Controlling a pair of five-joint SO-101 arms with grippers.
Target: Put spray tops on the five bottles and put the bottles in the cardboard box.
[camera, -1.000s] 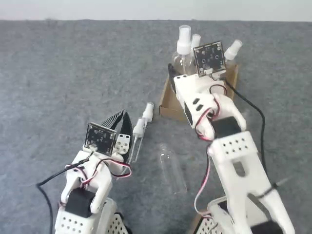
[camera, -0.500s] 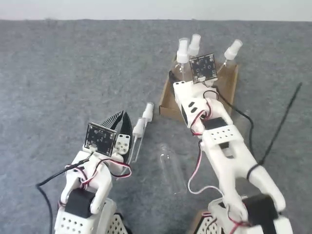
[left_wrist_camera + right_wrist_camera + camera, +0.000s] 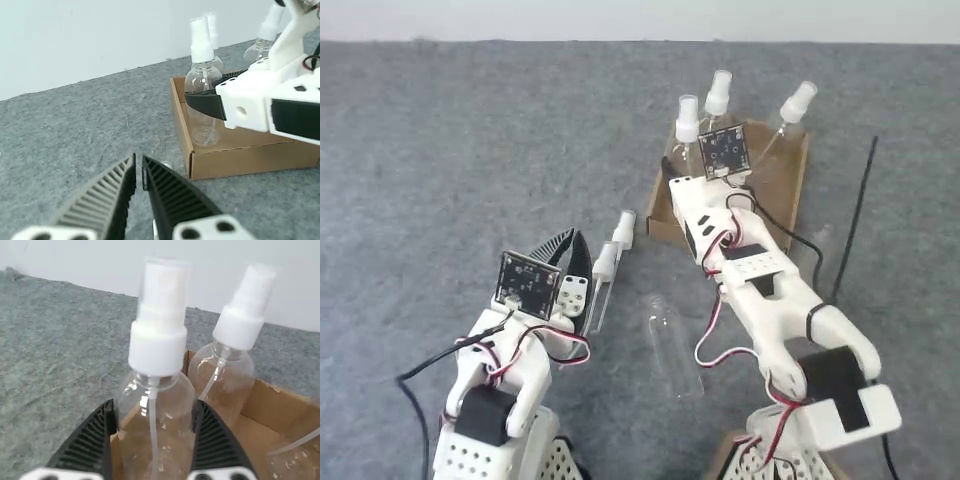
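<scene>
The cardboard box [image 3: 662, 196] sits right of centre with three capped clear bottles upright in it. My right gripper [image 3: 688, 150] is shut on the nearest spray bottle [image 3: 686, 125], whose base rests in the box's left corner; the fingers [image 3: 102, 432] squeeze the bottle [image 3: 155, 390] on both sides. A second bottle [image 3: 225, 375] stands just behind it. My left gripper [image 3: 574, 236] rests shut and empty at the lower left, beside two loose spray tops [image 3: 605, 262] [image 3: 623, 228]. A bare bottle [image 3: 672, 345] lies on the mat between the arms.
Grey mat covers the table [image 3: 440, 150], with open room on the left and far side. A black cable [image 3: 855, 220] hangs right of the box. From the left wrist, the box [image 3: 235, 150] and the held bottle [image 3: 202, 85] are ahead.
The right arm has drawn slightly back and lowered the held bottle into the box's left corner. The left arm has stayed still.
</scene>
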